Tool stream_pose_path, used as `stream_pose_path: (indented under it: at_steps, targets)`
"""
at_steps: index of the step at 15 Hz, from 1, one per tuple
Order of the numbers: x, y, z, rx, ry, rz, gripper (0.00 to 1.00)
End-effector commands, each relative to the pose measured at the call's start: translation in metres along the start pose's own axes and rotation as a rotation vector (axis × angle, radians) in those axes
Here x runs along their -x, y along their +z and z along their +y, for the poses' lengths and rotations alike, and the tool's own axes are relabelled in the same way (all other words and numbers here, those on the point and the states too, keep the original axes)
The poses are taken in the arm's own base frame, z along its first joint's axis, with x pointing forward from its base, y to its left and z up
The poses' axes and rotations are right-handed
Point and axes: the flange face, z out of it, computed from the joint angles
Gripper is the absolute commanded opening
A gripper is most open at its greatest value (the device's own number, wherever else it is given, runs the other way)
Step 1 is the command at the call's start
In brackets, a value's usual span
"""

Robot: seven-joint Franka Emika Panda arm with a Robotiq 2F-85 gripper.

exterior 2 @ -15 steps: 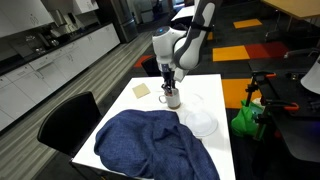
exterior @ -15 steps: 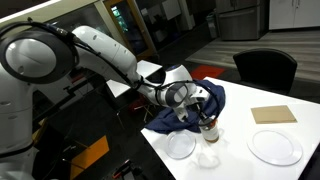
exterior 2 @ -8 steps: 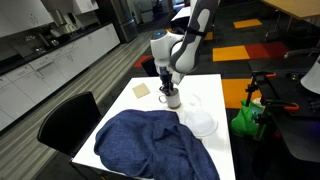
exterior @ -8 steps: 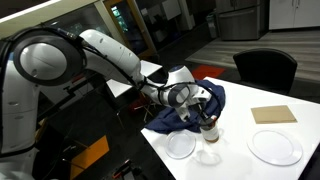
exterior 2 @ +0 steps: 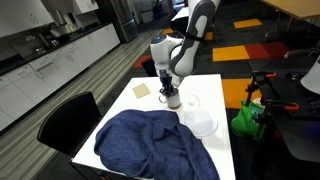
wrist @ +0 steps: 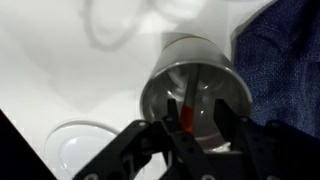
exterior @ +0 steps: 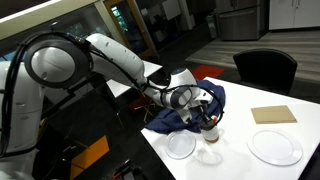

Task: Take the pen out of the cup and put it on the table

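The small white cup [wrist: 180, 52] stands on the white table [exterior: 238, 133], next to the blue cloth. The red-orange pen [wrist: 187, 115] stands inside it, leaning against the wall. My gripper [wrist: 193, 108] hangs right over the cup's mouth. Its fingers are open on either side of the pen, which is close to one finger, with a gap to the other. In both exterior views the gripper [exterior: 207, 119] [exterior 2: 170, 87] sits just above the cup [exterior: 209, 131] [exterior 2: 173, 100]. The pen's top just shows in the first, but not in the second.
A crumpled blue cloth [exterior: 215, 97] [exterior 2: 150, 145] [wrist: 290, 60] lies beside the cup. Flat white plates [exterior: 275, 147] [exterior: 181, 145] [exterior 2: 203, 124] and a tan square [exterior: 273, 114] [exterior 2: 142, 89] lie on the table. Black chairs [exterior: 265, 68] [exterior 2: 65, 120] stand at its edges.
The arm has shifted a little and the gripper has sunk slightly closer onto the cup. The cup, cloth and plates have not moved.
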Motion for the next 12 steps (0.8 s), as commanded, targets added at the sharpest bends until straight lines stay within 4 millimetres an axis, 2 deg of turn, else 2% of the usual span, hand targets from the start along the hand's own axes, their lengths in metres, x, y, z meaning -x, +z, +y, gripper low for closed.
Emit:
stream_pose_path:
  at_steps: [1, 5, 6, 8, 10, 12]
  targets:
    - [-0.006, 0.006, 0.000, -0.003, -0.014, -0.003, 0.43]
    - [-0.006, 0.011, 0.001, 0.001, -0.016, -0.003, 0.42]
    - [-0.007, 0.011, 0.000, 0.002, -0.016, -0.001, 0.18]
    - [-0.007, 0.009, 0.000, 0.002, -0.016, 0.005, 0.13]
    - [-0.007, 0.004, 0.000, 0.001, -0.017, 0.015, 0.00]
    - [-0.007, -0.005, 0.000, -0.003, -0.017, 0.028, 0.04]
